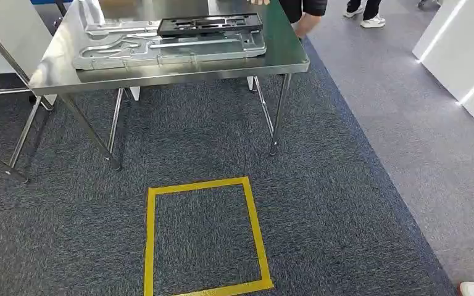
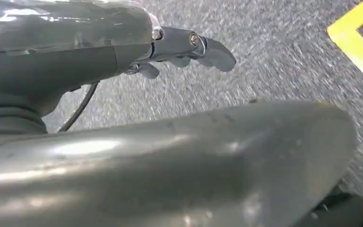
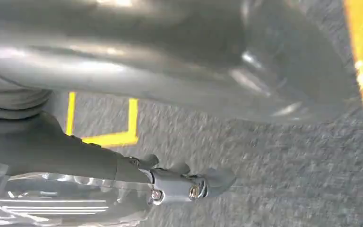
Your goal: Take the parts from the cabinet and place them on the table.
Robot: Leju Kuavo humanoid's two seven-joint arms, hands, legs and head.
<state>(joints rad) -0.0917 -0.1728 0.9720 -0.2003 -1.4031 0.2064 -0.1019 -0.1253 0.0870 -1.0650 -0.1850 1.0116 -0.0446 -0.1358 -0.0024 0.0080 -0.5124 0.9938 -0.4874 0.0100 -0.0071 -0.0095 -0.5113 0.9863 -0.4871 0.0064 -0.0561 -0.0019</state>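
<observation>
A flat silver metal part (image 1: 166,48) lies on the steel table (image 1: 284,61) ahead of me, and a black frame-shaped part (image 1: 210,24) rests on its far side. My left hand (image 2: 137,61) hangs over the carpet with its fingers (image 2: 203,47) stretched out, and it holds nothing. My right hand (image 3: 123,165) also hangs over the carpet, its fingers (image 3: 194,187) extended and nothing in them. Both hands are well short of the table.
A yellow tape square (image 1: 203,237) marks the carpet between me and the table. A person (image 1: 305,12) stands at the table's far right corner. A white unit (image 1: 463,55) stands at the right. Another stand's legs (image 1: 12,123) are at the left.
</observation>
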